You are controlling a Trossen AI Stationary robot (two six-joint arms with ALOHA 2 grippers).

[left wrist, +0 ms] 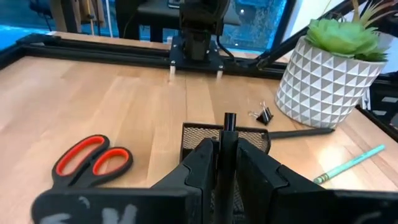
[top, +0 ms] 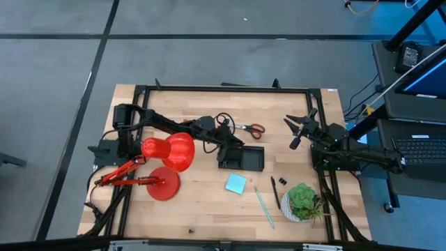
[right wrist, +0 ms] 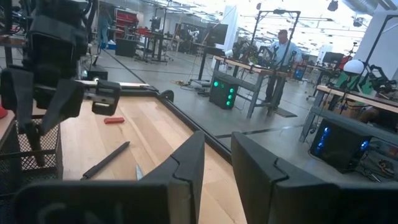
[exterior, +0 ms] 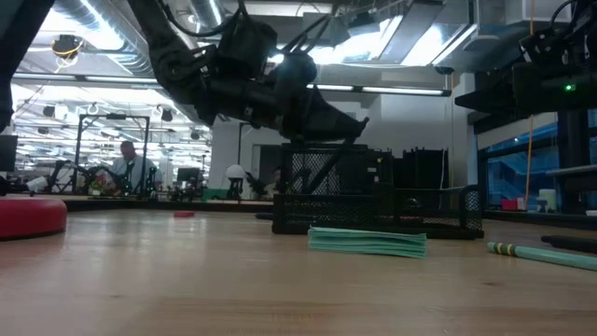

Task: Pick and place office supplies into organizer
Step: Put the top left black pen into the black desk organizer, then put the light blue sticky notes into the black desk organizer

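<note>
My left gripper [top: 227, 148] hangs over the black mesh organizer [top: 245, 160], shut on a thin black stick-like piece [left wrist: 229, 123]. In the low view the gripper [exterior: 357, 124] stands just above the organizer [exterior: 326, 191]. Red-handled scissors [top: 251, 128] lie flat beyond the organizer. A light-blue sticky-note pad [top: 235, 183], a teal pen [top: 263, 206], a thin black pen [top: 276, 192] and a small black clip [top: 282, 181] lie on the table nearer the front edge. My right gripper [top: 298, 130] waits open at the far right. My left gripper pinches the thin black piece between its two fingers [left wrist: 202, 163]. One end of the piece [left wrist: 229, 118] shows past the fingertips. The piece reaches down into the organizer, behind its mesh wall [left wrist: 198, 134]. The rest of it shows below the fingers.
A big red desk lamp [top: 167, 155] stands left of the organizer, under my left arm. A green plant in a white pot [top: 303, 202] stands at the front right. A black frame [top: 223, 88] runs around the table's edge. Bare wood lies at the front left.
</note>
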